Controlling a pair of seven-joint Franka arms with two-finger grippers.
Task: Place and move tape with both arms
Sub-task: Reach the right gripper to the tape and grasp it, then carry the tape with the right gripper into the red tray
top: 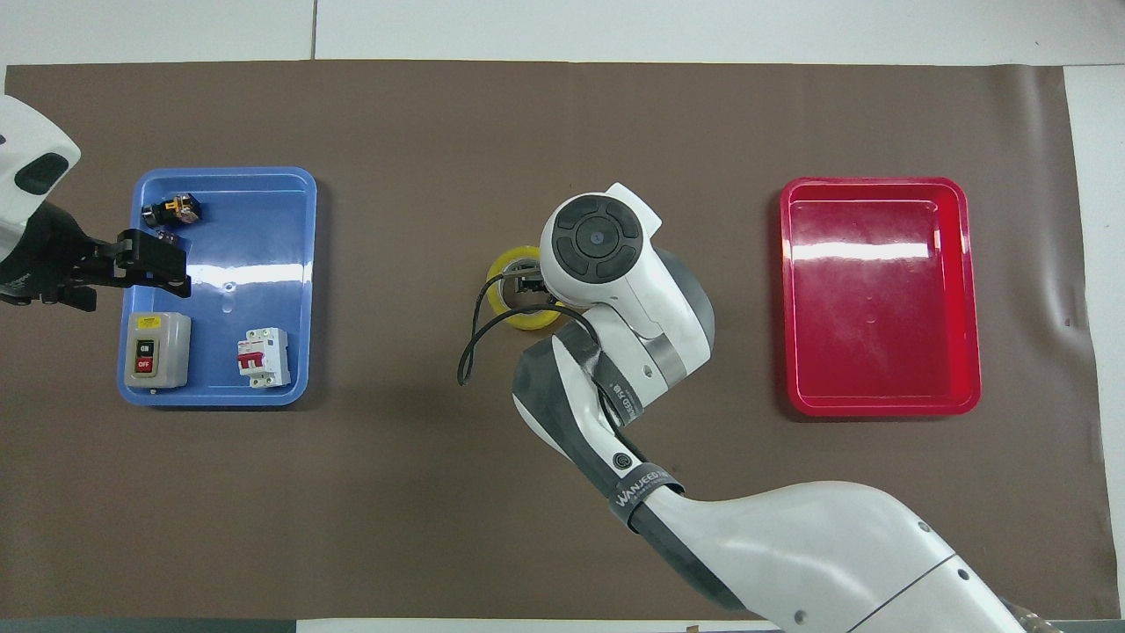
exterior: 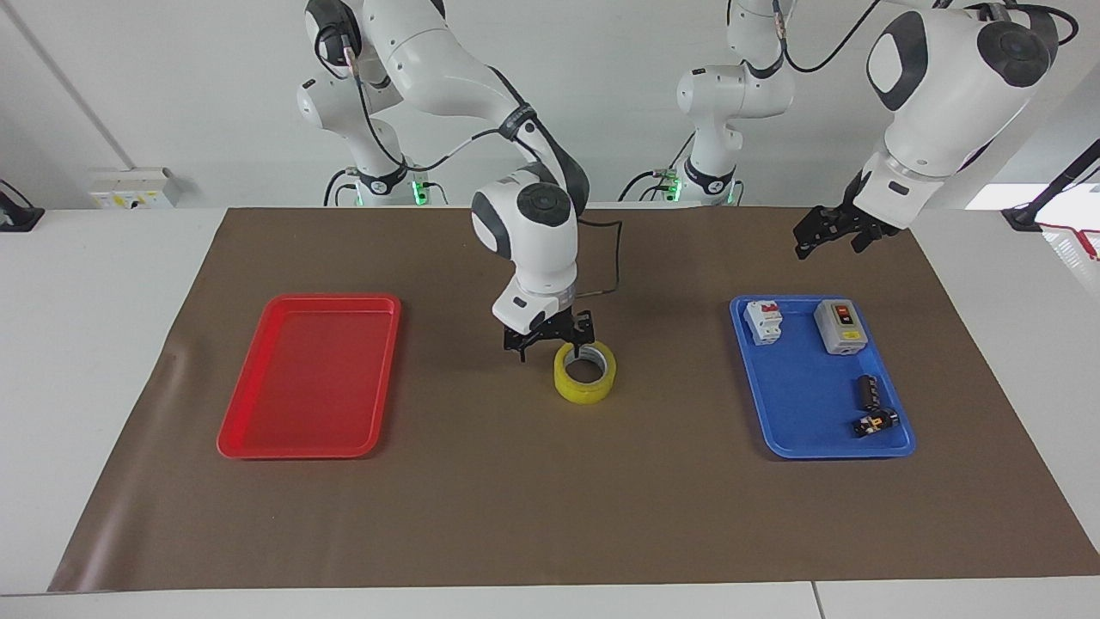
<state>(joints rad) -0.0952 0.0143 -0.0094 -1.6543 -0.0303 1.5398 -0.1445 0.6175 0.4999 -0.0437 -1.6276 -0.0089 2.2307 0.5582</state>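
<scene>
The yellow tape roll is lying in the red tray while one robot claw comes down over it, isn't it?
Not quite. The tape lies on the brown mat, between the red tray and blue tray, as the facing view shows. The right gripper is indeed over it.

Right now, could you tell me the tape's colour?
Translucent yellow with a pale grey core; the tape shows best in the facing view.

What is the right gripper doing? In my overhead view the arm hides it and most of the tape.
Observer: The right gripper is down at the tape, open, with nothing held.
Operator: Is the left gripper inside the blue tray?
Observer: No, the left gripper hangs well above the blue tray, open and empty.
Operator: Does it hide anything from me?
Observer: Yes, a black cylinder lying in that tray.
</scene>
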